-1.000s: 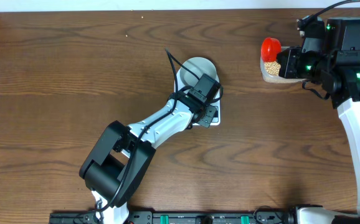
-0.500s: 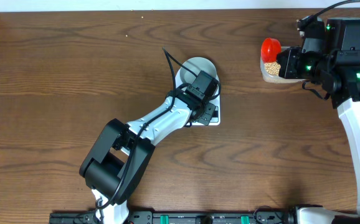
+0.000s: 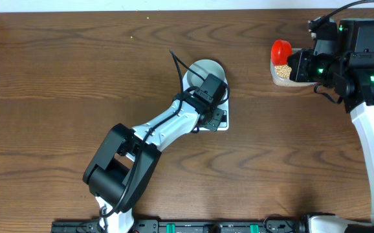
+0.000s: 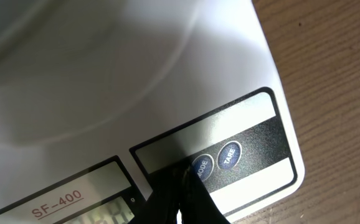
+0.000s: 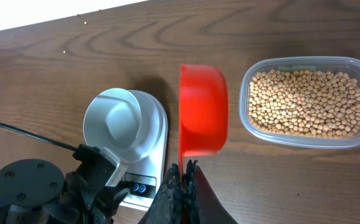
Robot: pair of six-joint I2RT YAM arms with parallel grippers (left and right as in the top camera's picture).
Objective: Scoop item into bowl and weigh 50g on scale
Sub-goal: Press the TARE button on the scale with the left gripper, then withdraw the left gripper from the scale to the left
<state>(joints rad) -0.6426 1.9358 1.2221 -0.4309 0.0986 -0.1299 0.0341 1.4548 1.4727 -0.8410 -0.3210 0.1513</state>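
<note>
Left wrist view. Found the left gripper [image 4: 181, 194] fully closed with nothing between the fingers. Noted its dark tips down at the control strip of the scale [image 4: 167, 81], at the edge of the MODE button [image 4: 202, 165] and just beside the TARE button [image 4: 230, 154]. Could not determine actual contact. Observed a smooth white platform above the strip and bare wooden table [image 4: 329, 93] to the right.

Right wrist view. Found the right gripper [image 5: 183, 177] clamped tight on the handle of a red scoop [image 5: 203, 112], with the cup held out ahead of the fingers. Could not tell whether the cup carries anything. Located the beans [image 5: 304, 102] in a clear container [image 5: 304, 140] near the scoop, filling it nearly to the rim. Located the bowl [image 5: 99, 134] seated on the scale, apparently empty.

Overhead view. Confirmed scale and bowl mid-table under the left arm, well apart from the container at the right edge. Placed the scoop at the container's far end.

Handling assessment. Judged the beans hard, dry, light and free-rolling, so prone to bounce and scatter. Recommend lifting them only in the scoop, kept level, and tipping slowly over the bowl's centre. Judged the bowl light and liable to slide on the slick platform. Recommend leaving it untouched.
</note>
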